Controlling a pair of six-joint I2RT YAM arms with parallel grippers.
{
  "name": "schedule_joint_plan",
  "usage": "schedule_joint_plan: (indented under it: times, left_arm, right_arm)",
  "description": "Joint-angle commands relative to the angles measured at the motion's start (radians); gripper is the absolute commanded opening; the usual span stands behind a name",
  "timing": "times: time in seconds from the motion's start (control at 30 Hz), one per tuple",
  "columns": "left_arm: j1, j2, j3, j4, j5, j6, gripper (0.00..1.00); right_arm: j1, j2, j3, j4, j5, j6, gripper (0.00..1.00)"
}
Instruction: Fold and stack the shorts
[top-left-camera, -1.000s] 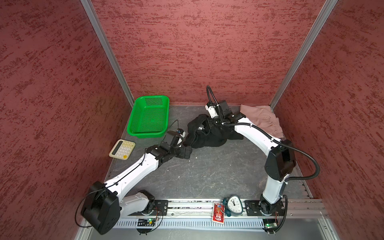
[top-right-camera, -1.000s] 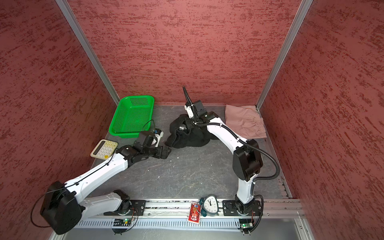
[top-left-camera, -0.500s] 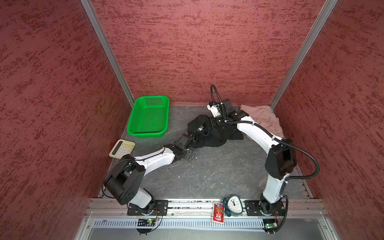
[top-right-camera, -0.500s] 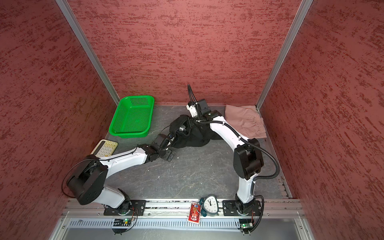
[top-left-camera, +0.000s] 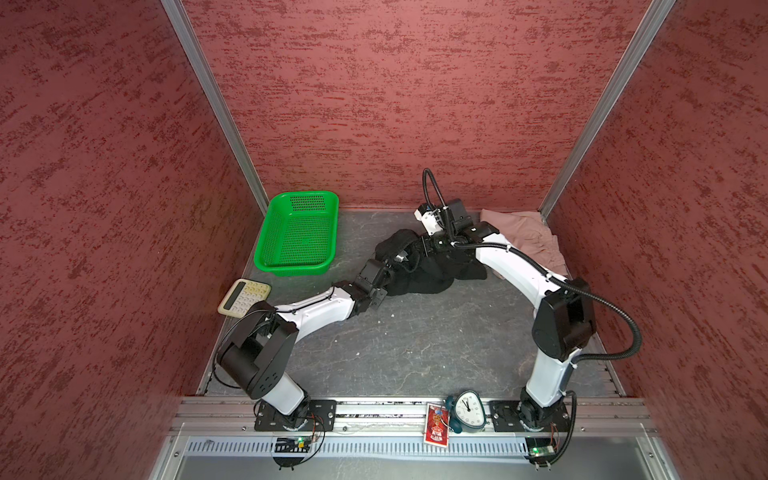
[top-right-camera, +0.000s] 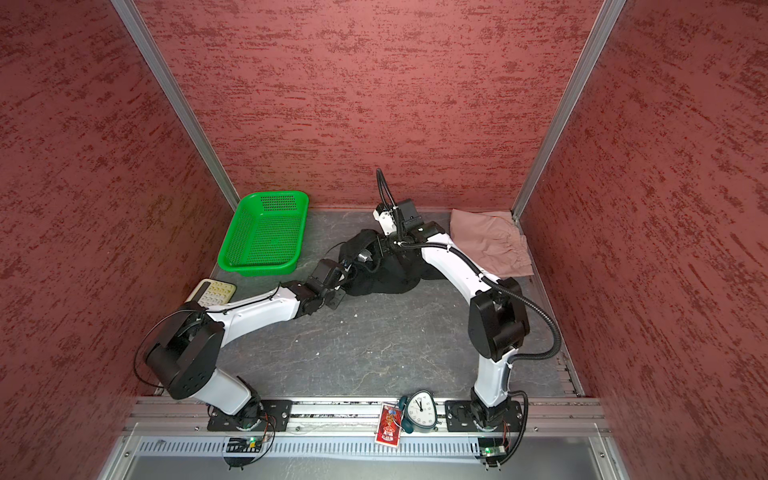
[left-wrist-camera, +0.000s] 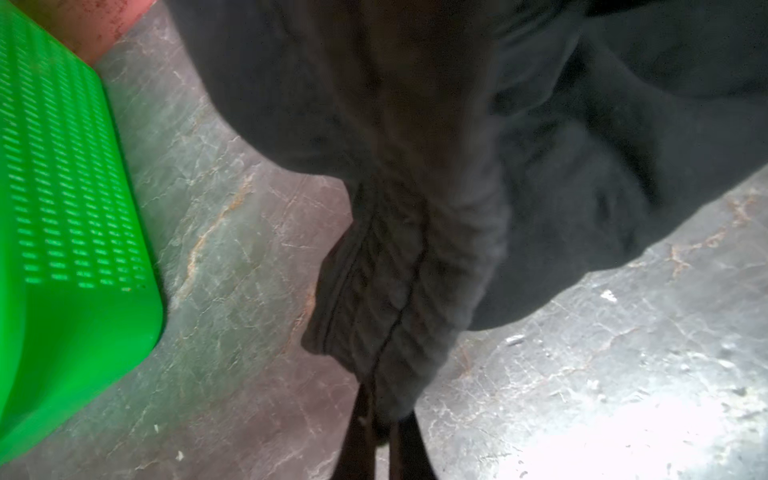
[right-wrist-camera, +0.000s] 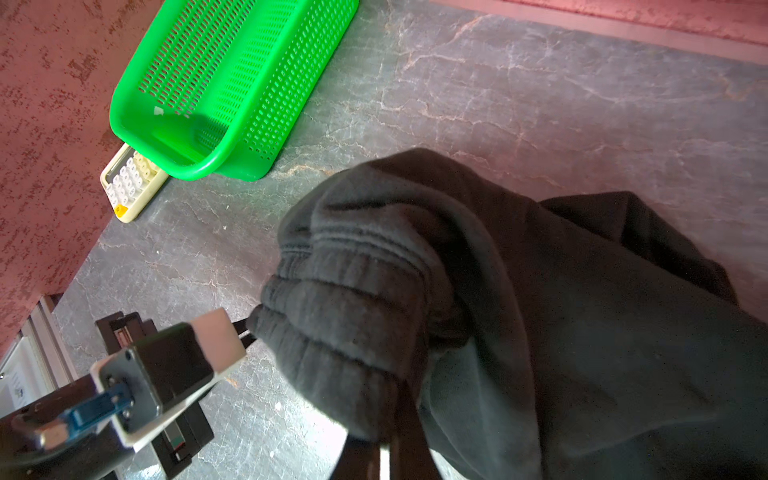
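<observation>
You have 2 grippers clamped on the black cloth shorts (top-left-camera: 432, 276) mid-table: left gripper (left-wrist-camera: 380, 419) and right gripper (right-wrist-camera: 388, 436) each pinch the ribbed waistband (left-wrist-camera: 395, 282). The dusty pink cloth shorts (top-right-camera: 490, 245) lie crumpled in the back right corner.

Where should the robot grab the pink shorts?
Probably the pink shorts by their crinkly waistband, coming from above on the open front side. They lie spread in the far right corner, with walls close behind and beside them.
</observation>
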Motion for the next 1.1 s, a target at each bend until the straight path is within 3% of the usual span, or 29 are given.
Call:
schedule_joint_plan:
  times: [0.0, 0.2, 0.47, 0.67, 0.9, 1.07]
  left_arm:
    - [0.025, -0.041, 0.038, -0.041, -0.031, 0.016, 0.00]
    - [0.073, -0.191, 0.172, -0.187, -0.030, 0.020, 0.00]
    - [0.036, -0.310, 0.569, -0.340, 0.007, 0.129, 0.00]
    - [0.028, -0.313, 0.820, -0.509, 0.031, 0.214, 0.00]
    - [-0.016, -0.342, 0.987, -0.600, -0.008, 0.280, 0.00]
    - [-0.065, -0.348, 1.125, -0.769, -0.042, 0.248, 0.00]
  right_arm:
    - [-0.025, -0.091, 0.003, 0.020, 0.033, -0.036, 0.00]
    - [-0.041, -0.189, 0.043, -0.038, 0.203, -0.095, 0.00]
    - [-0.041, -0.366, 0.052, -0.067, 0.441, -0.194, 0.00]
    - [-0.039, -0.509, 0.066, -0.083, 0.614, -0.272, 0.00]
    - [-0.040, -0.624, 0.120, -0.144, 0.502, -0.268, 0.00]
    - [-0.040, -0.630, 0.261, -0.321, 0.432, -0.264, 0.00]
